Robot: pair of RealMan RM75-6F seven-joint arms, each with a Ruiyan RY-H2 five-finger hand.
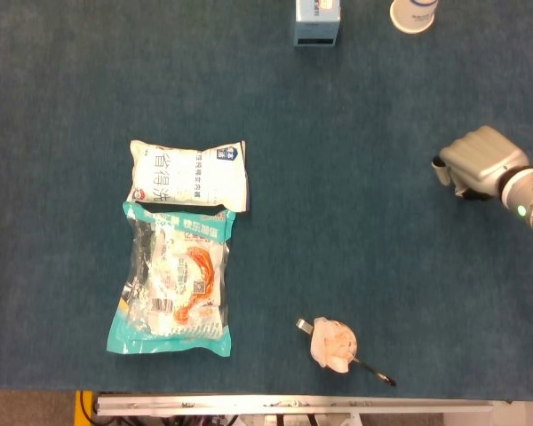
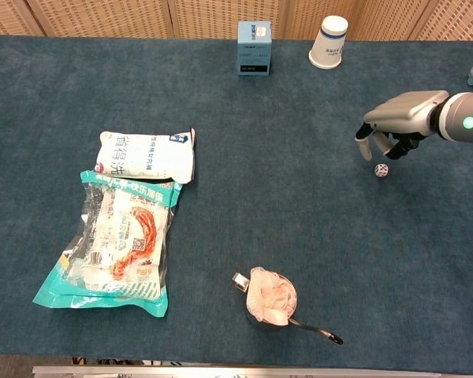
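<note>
1. Right robot hand (image 2: 394,124): right edge of the chest view, above mid-height, reaching in from the right. Palm down, fingers (image 2: 365,138) curled downward and apart; nothing visibly held. It hangs just above the worktop (image 2: 299,220).
2. Die (image 2: 381,170): small, white with dark pips, on the worktop just below the fingertips in the chest view, apart from them. In the head view the right robot hand (image 1: 480,161) covers it. No long axis; a near-cube.
3. Left robot hand: not seen in either view, so the right one is the nearer.
4. Paper cup (image 2: 329,42), upside down, and blue carton (image 2: 254,48): top edge, well apart from the die.
5. Metal cup with pink contents (image 2: 270,298): lower centre.
6. White packet (image 2: 146,156) and teal-edged food bag (image 2: 114,244): left half, touching.
</note>
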